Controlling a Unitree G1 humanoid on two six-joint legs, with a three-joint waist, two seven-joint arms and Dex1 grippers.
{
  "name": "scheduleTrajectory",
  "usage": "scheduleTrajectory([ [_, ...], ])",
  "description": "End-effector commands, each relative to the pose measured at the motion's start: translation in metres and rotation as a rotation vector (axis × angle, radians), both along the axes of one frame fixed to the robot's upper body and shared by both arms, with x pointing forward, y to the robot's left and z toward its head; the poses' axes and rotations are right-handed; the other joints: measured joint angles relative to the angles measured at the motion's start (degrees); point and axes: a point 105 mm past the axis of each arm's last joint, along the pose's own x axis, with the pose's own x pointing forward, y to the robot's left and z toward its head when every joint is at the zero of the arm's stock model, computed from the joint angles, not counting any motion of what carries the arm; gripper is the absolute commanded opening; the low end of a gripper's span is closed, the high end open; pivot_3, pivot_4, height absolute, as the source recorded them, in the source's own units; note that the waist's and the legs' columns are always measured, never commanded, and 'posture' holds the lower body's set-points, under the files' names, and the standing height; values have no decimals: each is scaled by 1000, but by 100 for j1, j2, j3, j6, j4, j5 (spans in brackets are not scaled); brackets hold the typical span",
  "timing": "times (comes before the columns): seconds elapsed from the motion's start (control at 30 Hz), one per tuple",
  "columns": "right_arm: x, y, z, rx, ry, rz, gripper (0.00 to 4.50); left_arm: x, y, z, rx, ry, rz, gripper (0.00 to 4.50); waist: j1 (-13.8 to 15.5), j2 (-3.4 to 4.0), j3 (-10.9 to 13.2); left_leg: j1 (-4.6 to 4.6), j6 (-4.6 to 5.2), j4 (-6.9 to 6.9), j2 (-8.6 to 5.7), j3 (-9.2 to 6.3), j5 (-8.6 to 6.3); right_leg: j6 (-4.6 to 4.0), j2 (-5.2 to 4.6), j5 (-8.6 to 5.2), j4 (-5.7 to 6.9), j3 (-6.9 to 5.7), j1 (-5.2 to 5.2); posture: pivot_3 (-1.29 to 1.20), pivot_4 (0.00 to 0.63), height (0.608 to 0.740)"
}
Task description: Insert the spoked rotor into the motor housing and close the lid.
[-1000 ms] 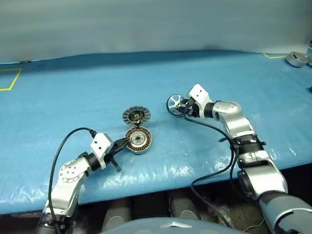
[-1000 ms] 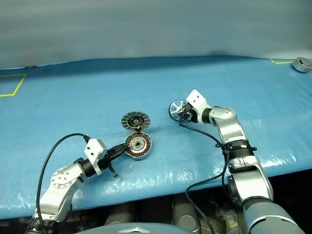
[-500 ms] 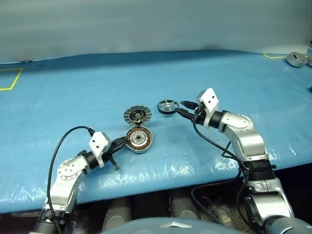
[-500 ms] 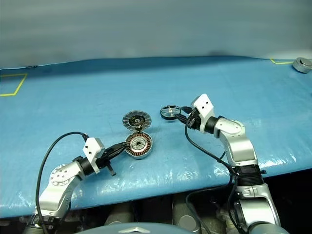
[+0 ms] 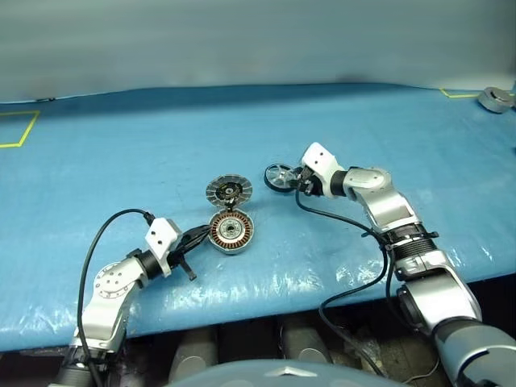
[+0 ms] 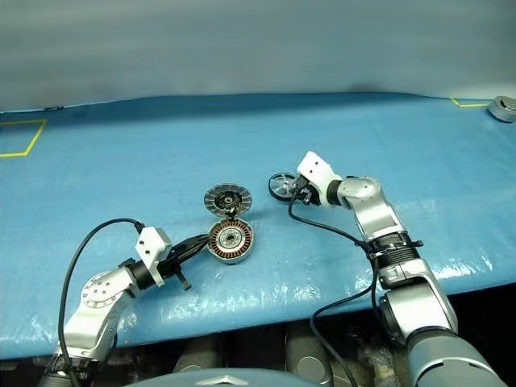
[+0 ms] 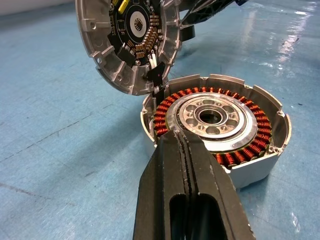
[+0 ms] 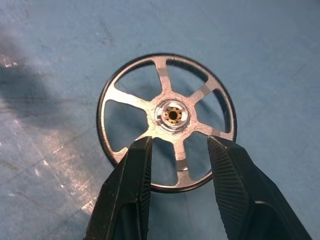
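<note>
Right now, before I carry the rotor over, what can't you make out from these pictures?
- Whether the right hand grips the black-rimmed silver-spoked rotor: right wrist view, its fingers cover the rim.
- The round silver-grey copper-wound motor housing's near wall: left wrist view, behind the shut left hand.
- The ribbed silver-grey lid's upper part: cut off by the edge.

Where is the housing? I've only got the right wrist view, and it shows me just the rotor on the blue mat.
Observer: The housing sits to the robot's left of the rotor and nearer the robot.
Operator: Is the lid on it yet?
Observer: No. The lid stands tilted up at the housing's far edge, so the windings are exposed.
</note>
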Motion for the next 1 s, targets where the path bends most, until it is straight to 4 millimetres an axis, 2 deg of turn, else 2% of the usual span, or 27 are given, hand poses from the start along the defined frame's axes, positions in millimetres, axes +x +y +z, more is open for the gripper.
scheduleTrajectory([
  [0.03, 8, 2, 15, -9, -57, 21, 1820, -1, 2, 5, 3, -32, 9, 0, -2, 0, 0, 0, 0, 0, 0, 0, 0, -1, 0, 0, 0, 0, 0, 0, 150, 740],
  [0.3, 10, 3, 8, -37, -35, 38, 1820, 0, 1, 4, 12, -34, 13, 0, -10, 1, 0, 4, 0, 4, 1, 1, 0, 3, 1, -5, 2, 0, 3, 0, 150, 740],
  [0.5, 5, 10, 0, -47, -11, 78, 1820, 0, 2, 3, 14, -35, 19, 0, -12, 1, 0, 3, 0, 2, 0, 0, 0, -3, 0, 0, 3, 0, 2, 0, 150, 740],
  [0.6, 5, 11, -9, -62, 17, 80, 1228, 1, 2, 3, 15, -35, 21, 0, -16, 1, 0, 4, 0, 3, 1, 0, 0, -3, 1, 0, 4, 0, 2, 0, 150, 740],
  [0.7, 4, 9, -18, -75, 47, 70, 226, 1, 2, 3, 17, -38, 25, 0, -13, 1, 0, 5, 0, 5, 1, 0, 0, -4, 1, -2, 4, 0, 4, 0, 150, 740],
  [0.73, 4, 8, -21, -79, 53, 67, 47, 2, 2, 3, 18, -40, 26, 0, -13, 0, 0, 5, 0, 6, 1, 0, 0, -4, 1, -2, 4, 0, 5, 0, 150, 740],
  [0.87, 6, 7, -19, -52, 32, 46, 47, 1, 3, 3, 20, -42, 30, 0, -24, -1, -1, 12, 0, 6, 1, 2, 0, -5, 1, -2, 4, 0, 11, 0, 150, 740],
  [1.0, 10, 5, -1, 76, -33, -29, 47, 1, 3, 3, 20, -43, 33, 0, -19, -1, -1, 15, 0, 8, 1, 1, 0, 0, 1, -8, 5, 0, 14, 0, 150, 740],
])
